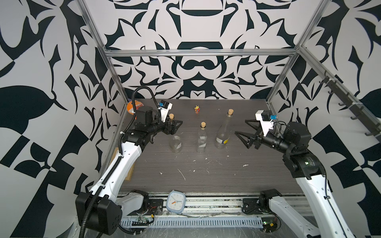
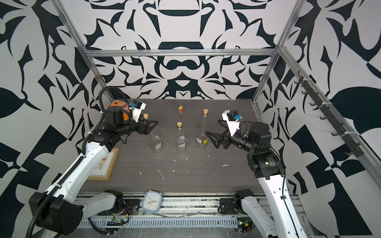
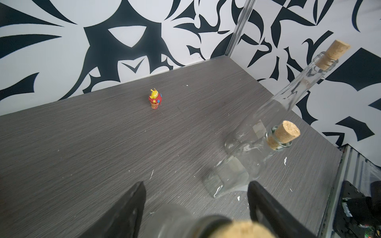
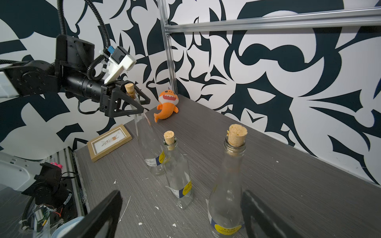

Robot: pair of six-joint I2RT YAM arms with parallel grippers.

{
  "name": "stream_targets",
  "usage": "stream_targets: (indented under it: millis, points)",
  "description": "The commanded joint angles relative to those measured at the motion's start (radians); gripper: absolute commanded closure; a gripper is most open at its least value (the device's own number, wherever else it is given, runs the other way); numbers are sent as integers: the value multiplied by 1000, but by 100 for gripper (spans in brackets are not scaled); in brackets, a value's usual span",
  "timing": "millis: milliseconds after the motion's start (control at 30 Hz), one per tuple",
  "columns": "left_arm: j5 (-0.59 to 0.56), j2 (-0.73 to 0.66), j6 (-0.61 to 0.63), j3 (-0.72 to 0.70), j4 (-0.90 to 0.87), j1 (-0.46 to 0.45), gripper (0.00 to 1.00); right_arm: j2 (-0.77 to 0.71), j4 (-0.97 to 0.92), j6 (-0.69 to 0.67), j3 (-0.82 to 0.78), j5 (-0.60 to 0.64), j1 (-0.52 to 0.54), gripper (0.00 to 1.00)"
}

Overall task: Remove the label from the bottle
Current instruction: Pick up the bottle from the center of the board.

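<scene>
On the grey table (image 1: 257,175), about mid-depth, three corked glass bottles stand upright in a row, apart from each other: left bottle (image 1: 175,144), middle bottle (image 1: 202,140), right bottle (image 1: 223,131).

- **Task progress:** nothing peeled yet; left label (image 4: 153,161), middle label (image 4: 184,188) and right label (image 4: 226,228) all sit low on the glass, so the whole removal is left.
- **Left gripper (image 1: 176,126):** straddles the left bottle's neck just under the cork; the wrist view shows a gap on both sides, so fingers released and not clamped; likely about to steady it.
- **Right gripper (image 1: 240,126):** fingers spread wide, holding nothing; just right of the right bottle at label side.
- **Target bottle:** cannot say for sure which one is meant.
- **Surface:** wood-grain, littered with white scraps (image 1: 245,165), probably paper bits.
- **Other items:** small figure (image 1: 197,109) far centre; orange shark toy (image 4: 167,105) far left corner; picture frame (image 4: 109,142) at left edge; clock (image 1: 175,201) on the near rail.
- **Room:** black-and-white patterned walls (image 1: 195,68); aluminium posts (image 1: 115,76).
</scene>
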Motion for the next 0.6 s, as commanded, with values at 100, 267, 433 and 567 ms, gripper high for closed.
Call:
stream_targets:
  millis: [100, 267, 433, 567]
  points:
    - [-20, -9, 5, -35, 46, -3, 2, 13, 46, -3, 1, -23, 13, 7]
    - [-43, -37, 5, -63, 47, -3, 1, 29, 59, -2, -3, -33, 19, 7]
    - [-48, -85, -35, -131, 72, -4, 1, 39, 63, -5, -4, -36, 29, 7]
    - [-59, -133, -65, -206, 106, -4, 1, 62, 65, -5, 1, -41, 42, 7]
